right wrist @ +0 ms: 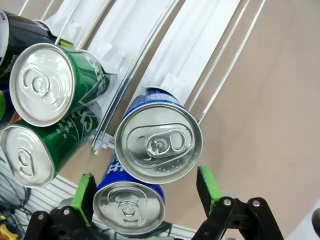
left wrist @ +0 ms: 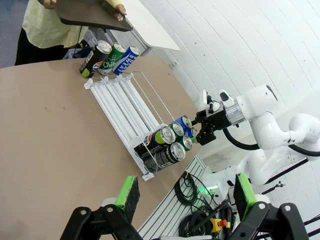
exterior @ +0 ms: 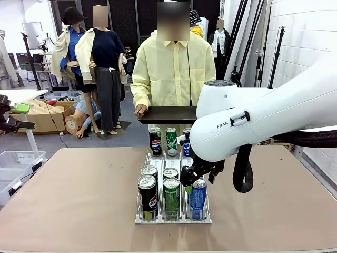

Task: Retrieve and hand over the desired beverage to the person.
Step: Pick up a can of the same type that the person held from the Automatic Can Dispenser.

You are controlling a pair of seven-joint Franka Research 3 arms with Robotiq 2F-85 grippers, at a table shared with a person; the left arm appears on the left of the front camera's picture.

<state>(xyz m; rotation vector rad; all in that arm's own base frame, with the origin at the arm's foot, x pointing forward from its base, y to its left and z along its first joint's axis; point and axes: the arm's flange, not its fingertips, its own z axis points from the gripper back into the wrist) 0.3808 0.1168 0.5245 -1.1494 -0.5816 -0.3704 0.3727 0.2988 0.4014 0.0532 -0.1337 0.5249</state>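
Left of the brown table (exterior: 73, 200), a cardboard box (exterior: 39, 118) sits beyond a clear plastic bin (exterior: 16, 161).

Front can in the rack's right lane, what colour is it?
The front can is blue with white print; the front view shows it best.

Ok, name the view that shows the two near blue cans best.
Right wrist view: both blue cans lie close under the right gripper's fingers, tops sharp. The front view shows one can's side, the arm covering the other. The left wrist view shows them small.
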